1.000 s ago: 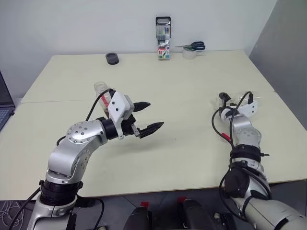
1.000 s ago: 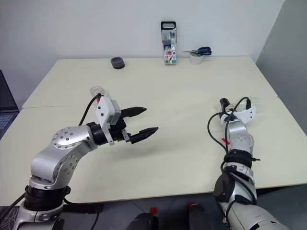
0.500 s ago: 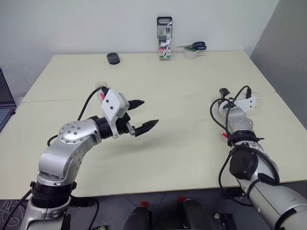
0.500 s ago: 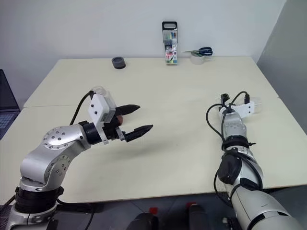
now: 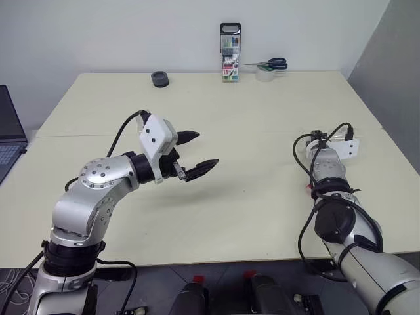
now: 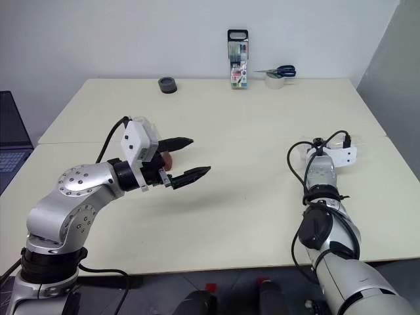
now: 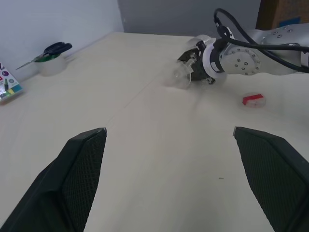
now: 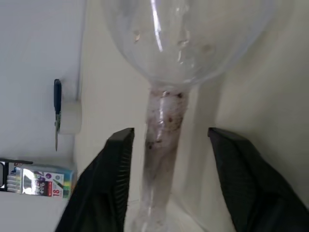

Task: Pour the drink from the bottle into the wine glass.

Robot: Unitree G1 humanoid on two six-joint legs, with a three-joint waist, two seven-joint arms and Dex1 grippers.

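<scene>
Left gripper (image 5: 194,153) hangs wide open over the table (image 5: 249,125), holding nothing. Right gripper's 2 fingers (image 8: 113,179) flank the wine glass (image 8: 166,96) stem, gaps both sides, near the table's right edge.

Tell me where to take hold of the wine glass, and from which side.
Grip the wine glass by its slim stem, just under the bowl, coming from the robot's side, as the right claw points: its fingers straddle the stem, which fits between them. The round bowl is too wide.
</scene>
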